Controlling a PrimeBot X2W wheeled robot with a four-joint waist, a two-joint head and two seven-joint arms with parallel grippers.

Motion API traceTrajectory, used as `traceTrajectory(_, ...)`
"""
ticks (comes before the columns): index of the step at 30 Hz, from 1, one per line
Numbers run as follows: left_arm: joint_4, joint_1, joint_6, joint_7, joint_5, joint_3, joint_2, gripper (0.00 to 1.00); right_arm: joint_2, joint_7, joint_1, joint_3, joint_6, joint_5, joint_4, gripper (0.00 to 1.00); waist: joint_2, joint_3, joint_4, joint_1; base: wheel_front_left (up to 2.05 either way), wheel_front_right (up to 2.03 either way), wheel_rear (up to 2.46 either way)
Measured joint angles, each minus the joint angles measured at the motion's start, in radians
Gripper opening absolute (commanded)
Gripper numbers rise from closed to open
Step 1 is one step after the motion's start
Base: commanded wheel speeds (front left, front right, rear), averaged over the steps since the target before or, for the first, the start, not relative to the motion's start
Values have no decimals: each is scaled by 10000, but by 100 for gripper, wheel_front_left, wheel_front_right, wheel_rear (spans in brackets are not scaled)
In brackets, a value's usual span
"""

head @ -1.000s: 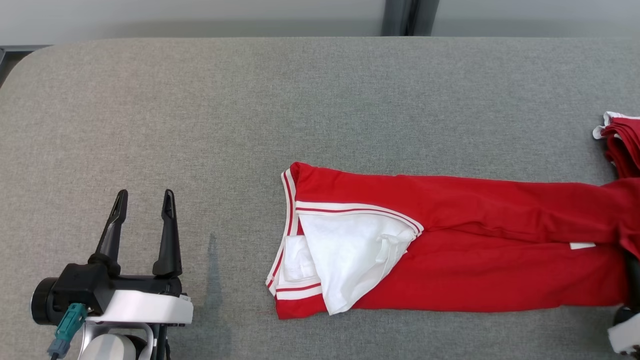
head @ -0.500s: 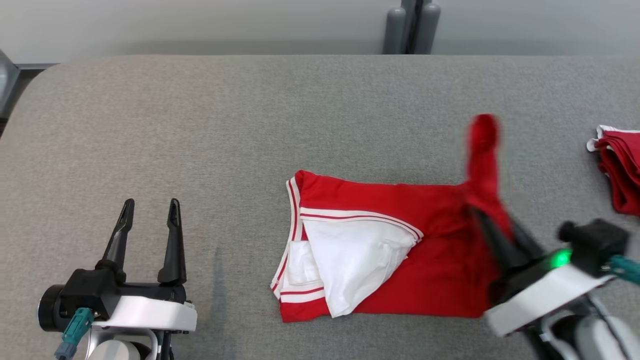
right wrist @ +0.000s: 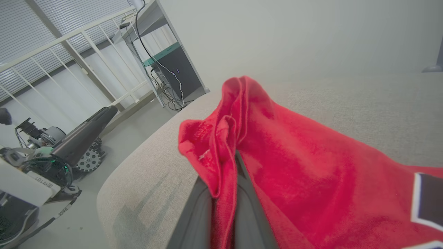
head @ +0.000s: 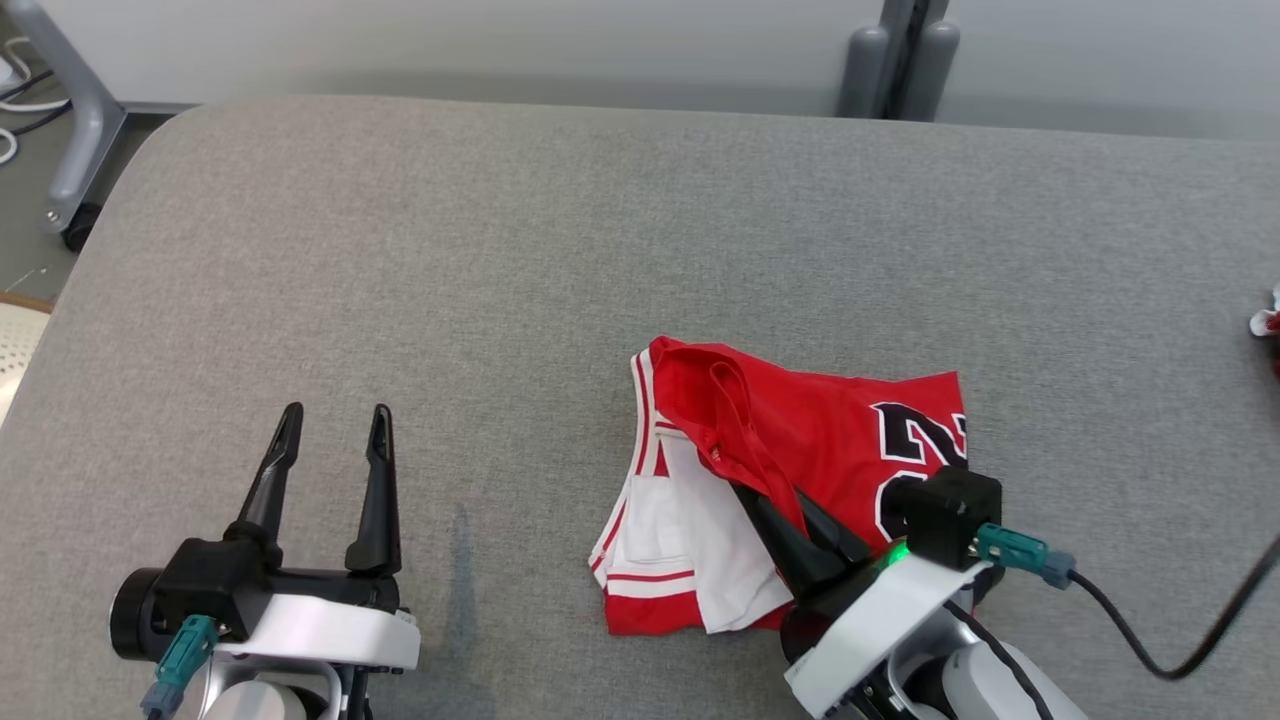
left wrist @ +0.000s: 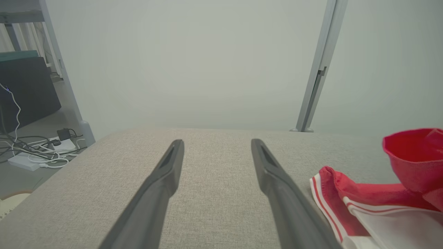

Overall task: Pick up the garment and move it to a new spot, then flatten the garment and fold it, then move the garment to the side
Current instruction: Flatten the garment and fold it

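Right wrist view has the clincher: a red fold of the garment (right wrist: 277,155) is nipped between the right gripper's (right wrist: 226,193) two fingers, the jaws all but closed on the cloth. Head view hides that pinch under draped cloth. What it does show is a black number at the garment's 3 o'clock, white lining at 7, and the bundle lying on the grey table (head: 500,250) toward 5 o'clock of the picture. The right arm comes in from 5 o'clock, its fingers slanting to 11 with the fold lifted off the heap. Over at 8 o'clock the left gripper (head: 336,412) points to 12, spread wide and holding nothing, well apart from the garment. Left wrist view adds cables (left wrist: 34,155) on the floor at 9 o'clock.
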Motion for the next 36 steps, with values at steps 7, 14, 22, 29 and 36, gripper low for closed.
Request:
traceTrajectory(7, 109, -186, -82, 0, 123, -84, -121, 100, 167, -826, -756, 186, 2, 146, 1657, 100, 0, 308, 244, 0, 0, 0, 0)
traceTrajectory(14, 173, -338, -102, 0, 209, -19, -230, 100, 213, -1655, -1296, 370, 2, 443, 1979, 100, 0, 522, 207, 0, 0, 0, 0)
traceTrajectory(22, 232, -393, -176, 0, 313, 140, -282, 100, -84, -2316, -1588, -577, 0, 211, 1597, 100, 0, 498, 4, 0, 0, 0, 0)
traceTrajectory(29, 232, -366, -186, 0, 385, 311, -299, 100, -736, -2489, -937, -2798, 2, -965, 738, 100, 0, 399, -279, 0, 0, 0, 0)
traceTrajectory(36, 173, -186, -157, 0, 397, 529, -274, 100, -1124, -2332, 419, -4763, 2, -1902, 213, 100, 0, 186, -579, 0, 0, 0, 0)
